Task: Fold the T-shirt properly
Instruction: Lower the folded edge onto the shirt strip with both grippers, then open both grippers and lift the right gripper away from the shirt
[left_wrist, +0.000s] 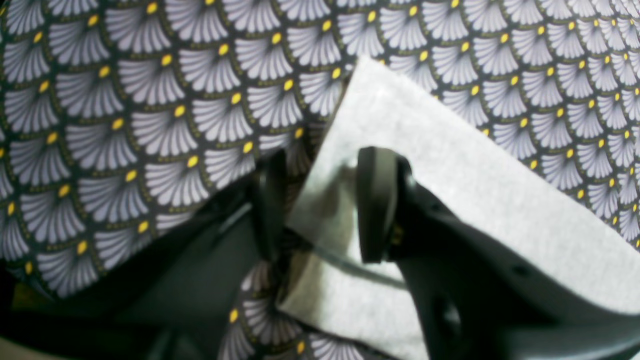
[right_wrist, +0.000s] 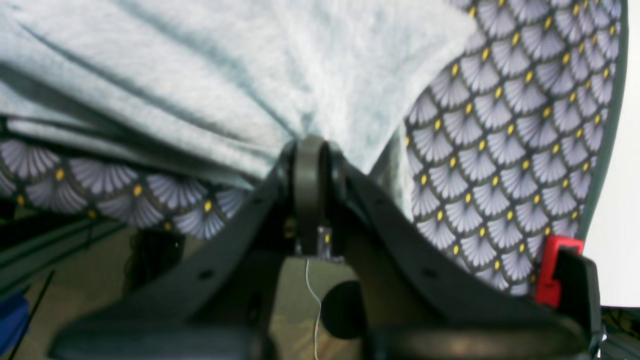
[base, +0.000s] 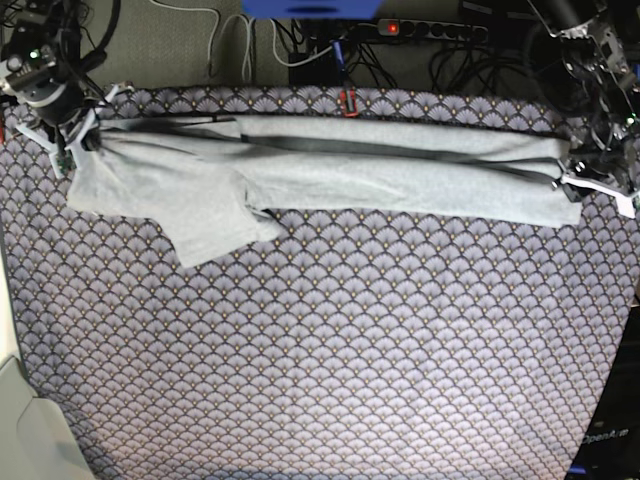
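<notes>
The light grey T-shirt (base: 380, 170) lies folded into a long band across the far part of the table, one sleeve (base: 215, 230) sticking out toward the front at the left. My right gripper (right_wrist: 310, 150) is shut on the T-shirt (right_wrist: 200, 75) at the band's left end (base: 75, 140), and the cloth gathers in creases into the closed jaws. At the band's right end, my left gripper (left_wrist: 324, 155) stands open. Its fingers (left_wrist: 375, 205) hover over the T-shirt's corner (left_wrist: 450, 175), which lies flat on the tablecloth. In the base view my left gripper (base: 575, 180) shows at that corner.
The fan-scale patterned tablecloth (base: 320, 350) covers the whole table. A red clamp (base: 347, 103) holds it at the far edge, and another red clamp (right_wrist: 555, 270) shows at the table's rim. A power strip (base: 430, 30) and cables lie behind the table.
</notes>
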